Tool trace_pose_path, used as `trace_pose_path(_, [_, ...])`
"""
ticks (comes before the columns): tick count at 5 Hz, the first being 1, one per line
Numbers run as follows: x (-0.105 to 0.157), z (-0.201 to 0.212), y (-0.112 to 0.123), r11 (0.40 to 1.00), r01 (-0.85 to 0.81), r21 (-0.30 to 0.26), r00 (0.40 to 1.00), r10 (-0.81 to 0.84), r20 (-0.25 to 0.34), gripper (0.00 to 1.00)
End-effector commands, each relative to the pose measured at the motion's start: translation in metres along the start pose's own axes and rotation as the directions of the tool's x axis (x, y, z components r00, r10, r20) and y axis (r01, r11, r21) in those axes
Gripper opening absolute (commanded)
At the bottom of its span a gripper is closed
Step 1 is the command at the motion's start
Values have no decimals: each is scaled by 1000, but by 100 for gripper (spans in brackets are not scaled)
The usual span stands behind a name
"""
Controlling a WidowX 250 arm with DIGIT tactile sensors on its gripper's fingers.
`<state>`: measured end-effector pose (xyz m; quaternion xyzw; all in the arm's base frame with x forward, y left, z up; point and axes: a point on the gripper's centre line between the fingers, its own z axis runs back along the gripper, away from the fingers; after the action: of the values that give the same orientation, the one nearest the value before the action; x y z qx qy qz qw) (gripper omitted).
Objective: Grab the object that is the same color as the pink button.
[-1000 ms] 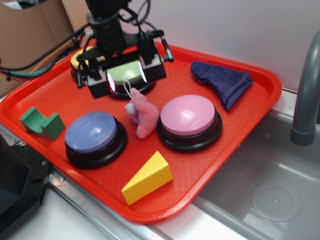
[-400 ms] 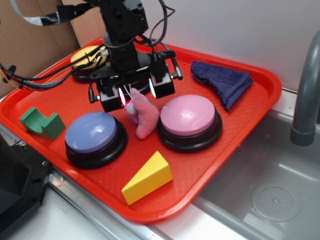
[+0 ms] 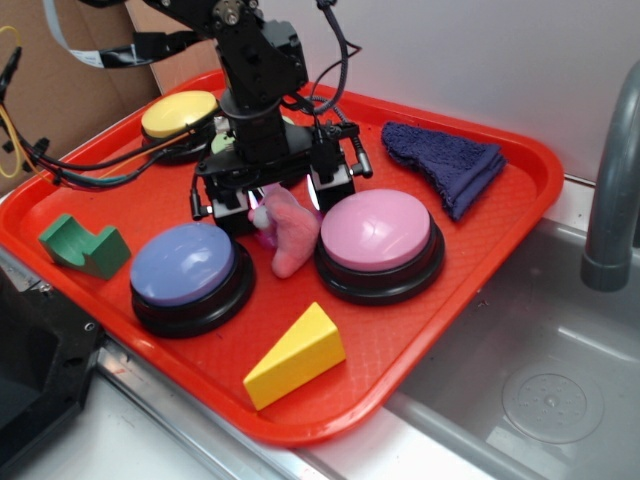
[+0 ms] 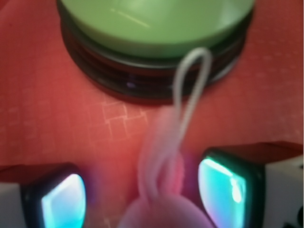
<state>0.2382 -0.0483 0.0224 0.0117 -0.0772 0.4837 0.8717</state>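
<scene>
Pink plush toy (image 3: 291,237), hand (image 3: 282,196) lowered astride, spread

Pink plush toy (image 3: 291,234) beside pink button (image 3: 378,231).

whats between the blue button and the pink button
The pink plush toy stands between the lavender-blue button and the pink button, seen in the exterior view. The open tool straddles its top end.

No text, label, brand, number or sign can be read anywhere in either view, neither on the buttons, tray, blocks, cloth nor robot.
</scene>
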Motion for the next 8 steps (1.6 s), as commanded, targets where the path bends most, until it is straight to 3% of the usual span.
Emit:
trace_pose_path(1, [10, 4, -1, 999, -37, -31, 999, 38, 30, 0])
trace_pose_path(3, [16, 13, -1, 998, -44, -50, 999, 45, 26, 0])
trace_pose_path(5, [31, 46, -2, 985, 156, -70, 988, -155, 14, 0])
trace_pose_path(6, [38, 75, -1, 940, 336, -65, 942, -336, 8, 0])
trace_pose_path(8, [83, 144, 16, 785, 611, -97, 789, -615, -4, 0])
